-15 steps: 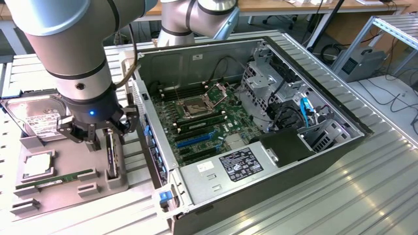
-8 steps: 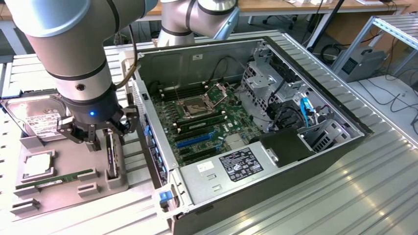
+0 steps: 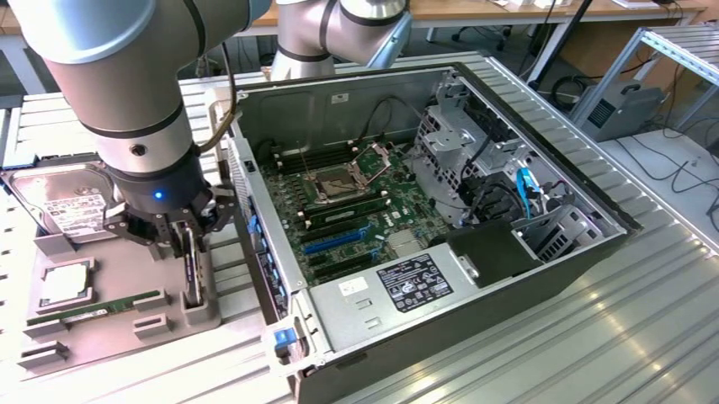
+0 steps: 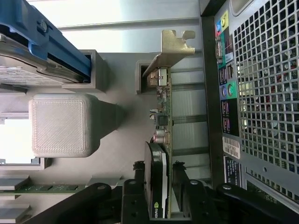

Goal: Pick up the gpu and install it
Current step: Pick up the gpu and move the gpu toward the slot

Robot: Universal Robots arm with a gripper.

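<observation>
**A:** Where is the gpu [image 3: 194, 282] sitting?

**B:** It stands on edge in a slot of the grey fixture tray [image 3: 113, 341], on the side of the tray nearest the open computer case [image 3: 337, 105]. It is not yet installed; the motherboard [image 3: 348, 210] lies inside the case, apart from the card.

**A:** And the gripper [image 3: 185, 248]?

**B:** It is low over that slot, right at the card's upper edge. In the wrist view the gripper [image 4: 159, 186] straddles the gpu [image 4: 164, 116]. The fingers [image 4: 139, 182] are spread, one beside the dark cooler [image 4: 156, 168] and one beside the green board's bare face. They are close to both faces (I cannot tell whether the pads touch).

**A:** Which end of the card is it at?

**B:** The end away from the silver bracket [image 4: 173, 44]. The bracket end rests in a notch of the fixture tray [image 4: 121, 93].

**A:** What else is on the tray?

**B:** A hard drive [image 3: 62, 206] stands at the far end, and a memory stick [image 3: 96, 310] stands on edge towards the exterior view's left of the card. The wrist view also shows the computer case's [image 4: 266, 93] perforated rear panel, just beside the card.
</observation>
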